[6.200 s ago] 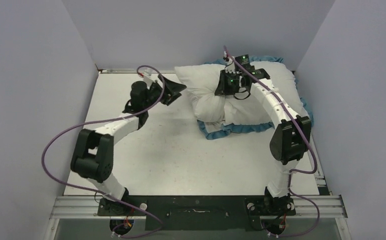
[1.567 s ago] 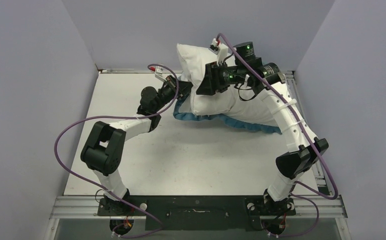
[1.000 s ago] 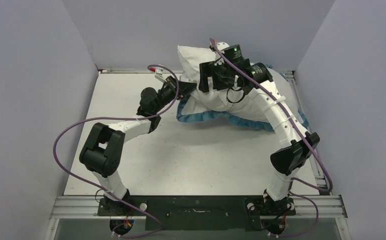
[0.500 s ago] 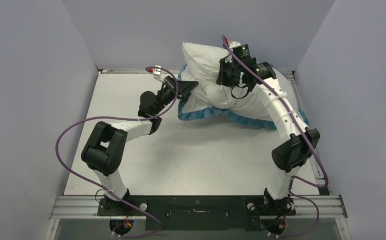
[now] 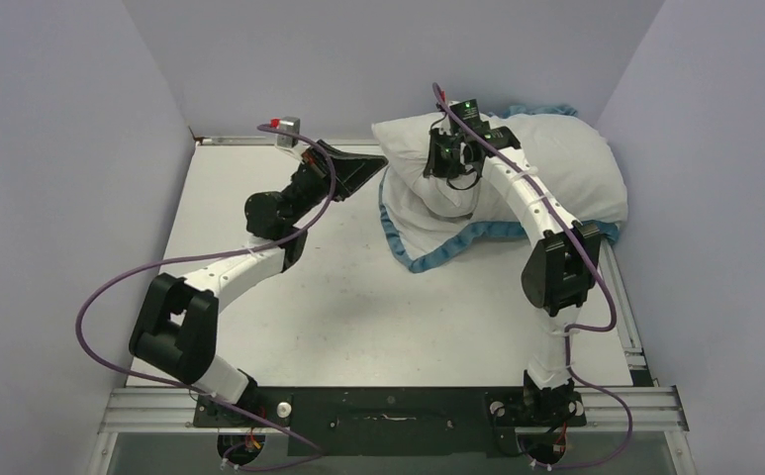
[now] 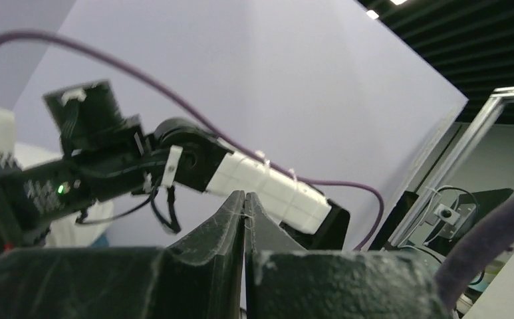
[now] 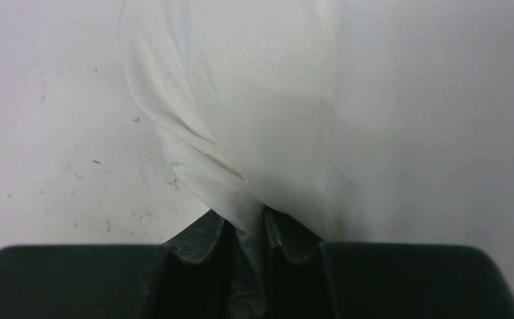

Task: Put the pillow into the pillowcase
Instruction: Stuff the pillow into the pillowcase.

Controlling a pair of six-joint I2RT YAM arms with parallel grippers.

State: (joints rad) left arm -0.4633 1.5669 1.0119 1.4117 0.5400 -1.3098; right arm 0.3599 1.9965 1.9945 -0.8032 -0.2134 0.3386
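Pillow (image 5: 556, 163) now lower, between right fingertips (image 7: 287, 240)

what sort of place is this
Most likely a robotics lab work cell, not a home. The left arm and right arm are bolted to a metal rail at the edge of a white table, plain walls box it in, and the pillow looks like a test item.

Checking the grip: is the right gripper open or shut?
Shut: in the wrist view the right gripper pinches a fold of white fabric; whether it belongs to the pillow or the pillowcase cannot be told.
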